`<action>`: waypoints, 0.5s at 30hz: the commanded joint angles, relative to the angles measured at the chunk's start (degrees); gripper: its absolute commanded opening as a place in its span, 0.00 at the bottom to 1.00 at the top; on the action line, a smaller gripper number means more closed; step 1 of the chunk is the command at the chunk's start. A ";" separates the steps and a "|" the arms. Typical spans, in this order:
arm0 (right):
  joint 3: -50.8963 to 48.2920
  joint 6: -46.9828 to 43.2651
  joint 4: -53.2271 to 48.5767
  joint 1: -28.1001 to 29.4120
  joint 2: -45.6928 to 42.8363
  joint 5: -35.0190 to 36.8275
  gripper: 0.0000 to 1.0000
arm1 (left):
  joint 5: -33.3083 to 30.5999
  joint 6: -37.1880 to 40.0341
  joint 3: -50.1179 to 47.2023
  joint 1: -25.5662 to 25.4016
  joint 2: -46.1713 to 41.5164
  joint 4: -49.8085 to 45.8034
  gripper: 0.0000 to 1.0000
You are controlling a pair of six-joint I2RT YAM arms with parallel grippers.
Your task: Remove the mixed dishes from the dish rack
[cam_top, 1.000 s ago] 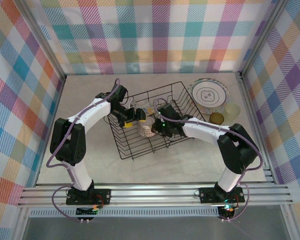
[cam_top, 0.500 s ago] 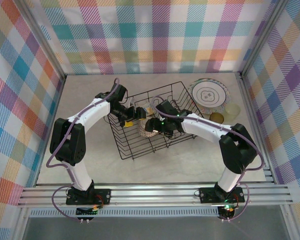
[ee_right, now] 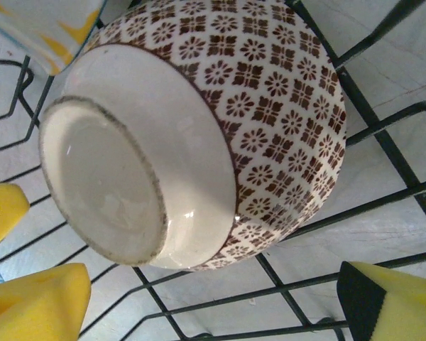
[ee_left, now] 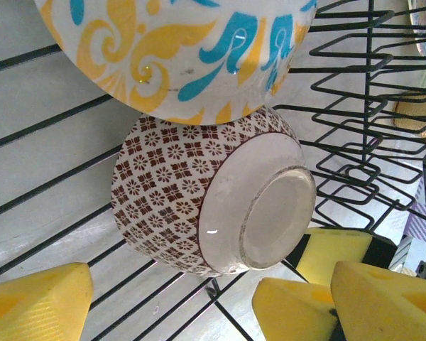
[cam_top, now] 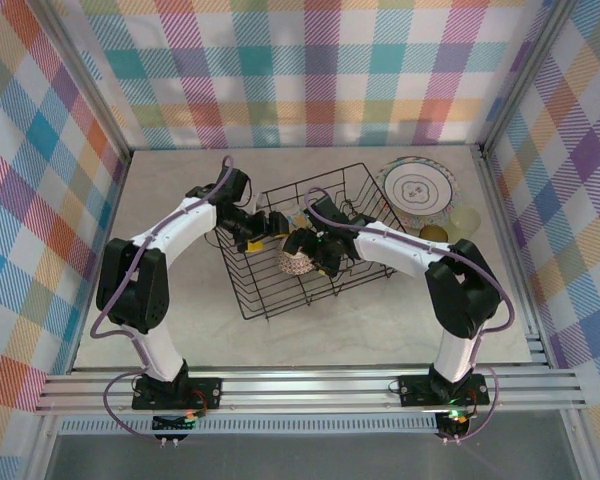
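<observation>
Hovering wide open, the right claw [ee_right: 206, 295] and left claw [cam_top: 263, 228] are both framing the brown-patterned bowl [ee_right: 199, 128] tipped sideways in the dish rack [cam_top: 265, 285], seemingly lining up a lift.

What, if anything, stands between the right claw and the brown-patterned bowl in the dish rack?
Nothing visible does. The right claw is wide open and faces the brown-patterned bowl, which lies tipped with its base toward that claw. A blue-and-yellow bowl rests against it, though, and may shift when it is lifted.
</observation>
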 commanded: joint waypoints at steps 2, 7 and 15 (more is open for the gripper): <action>-1.09 8.40 -0.98 -0.28 0.84 2.70 0.87 | 0.44 -0.83 -1.00 0.77 -2.49 0.92 0.87; -2.69 11.54 0.32 -0.34 0.49 5.38 0.84 | 0.75 -0.88 -1.35 0.95 -2.38 1.32 0.87; -6.72 15.67 4.76 -0.27 0.54 6.35 0.78 | 1.80 -2.09 -1.29 1.03 -1.56 2.37 0.87</action>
